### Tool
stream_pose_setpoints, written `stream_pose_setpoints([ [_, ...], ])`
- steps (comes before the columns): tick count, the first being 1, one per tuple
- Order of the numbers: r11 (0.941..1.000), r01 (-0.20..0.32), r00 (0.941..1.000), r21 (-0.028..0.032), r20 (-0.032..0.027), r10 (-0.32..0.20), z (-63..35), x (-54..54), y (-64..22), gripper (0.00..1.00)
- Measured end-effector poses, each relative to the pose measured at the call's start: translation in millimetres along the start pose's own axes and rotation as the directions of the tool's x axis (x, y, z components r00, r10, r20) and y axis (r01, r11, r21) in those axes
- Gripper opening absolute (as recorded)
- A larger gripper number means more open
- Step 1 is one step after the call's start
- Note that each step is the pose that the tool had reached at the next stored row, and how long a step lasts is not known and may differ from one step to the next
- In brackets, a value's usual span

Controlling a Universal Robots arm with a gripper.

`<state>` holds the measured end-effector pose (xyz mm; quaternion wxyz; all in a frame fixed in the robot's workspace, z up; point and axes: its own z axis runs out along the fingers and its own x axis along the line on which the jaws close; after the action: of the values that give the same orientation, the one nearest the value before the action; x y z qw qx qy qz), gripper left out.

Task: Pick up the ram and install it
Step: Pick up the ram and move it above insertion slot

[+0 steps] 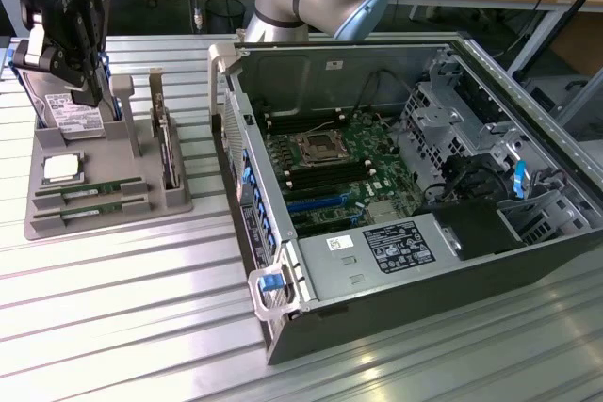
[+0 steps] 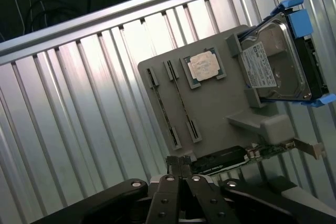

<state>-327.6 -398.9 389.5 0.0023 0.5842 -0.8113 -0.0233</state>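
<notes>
— At upper left of the exterior view, above the grey tray [image 1: 108, 165]: has the pincer [image 1: 92, 96] got the ram?

— No. Its jaws are pressed together on nothing, poised near the hard drive [image 1: 61, 115]. Both ram sticks [image 1: 89, 192] lie in the tray's slots, lower left, untouched.

— And the open computer case [image 1: 396, 313] at right?

— Its motherboard [image 1: 330, 152] shows bare memory slots. Pickup and installation both look undone.
</notes>
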Motion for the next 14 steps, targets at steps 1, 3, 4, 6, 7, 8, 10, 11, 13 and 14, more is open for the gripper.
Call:
stream_pose_setpoints([
  [1,1.0,0.001,1.0,0.0,-0.0001,-0.001,0.0,0.0,0.0,0.1],
  [3,1.0,0.003,1.0,-0.0001,-0.0002,-0.003,0.0,0.0,0.0,0.1],
  [4,1.0,0.005,1.0,-0.0001,-0.0002,-0.005,0.0,0.0,0.0,0.1],
  [6,1.0,0.006,1.0,-0.0002,-0.0003,-0.006,0.0,0.0,0.0,0.1],
  [7,1.0,0.007,1.0,-0.0002,-0.0004,-0.007,0.0,0.0,0.0,0.1],
  [8,1.0,0.008,1.0,-0.0002,-0.0004,-0.008,0.0,0.0,0.0,0.1],
  [10,1.0,0.009,1.0,-0.0002,-0.0004,-0.009,0.0,0.0,0.0,0.1],
  [11,0.9999,0.011,0.9999,-0.0002,-0.0004,-0.011,0.0,0.0,0.0,0.1],
  [13,0.9999,0.012,0.9999,-0.0003,-0.0005,-0.012,0.0,0.0,0.0,0.1],
  [14,0.9999,0.013,0.9999,-0.0004,-0.0006,-0.013,0.0,0.0,0.0,0.1],
])
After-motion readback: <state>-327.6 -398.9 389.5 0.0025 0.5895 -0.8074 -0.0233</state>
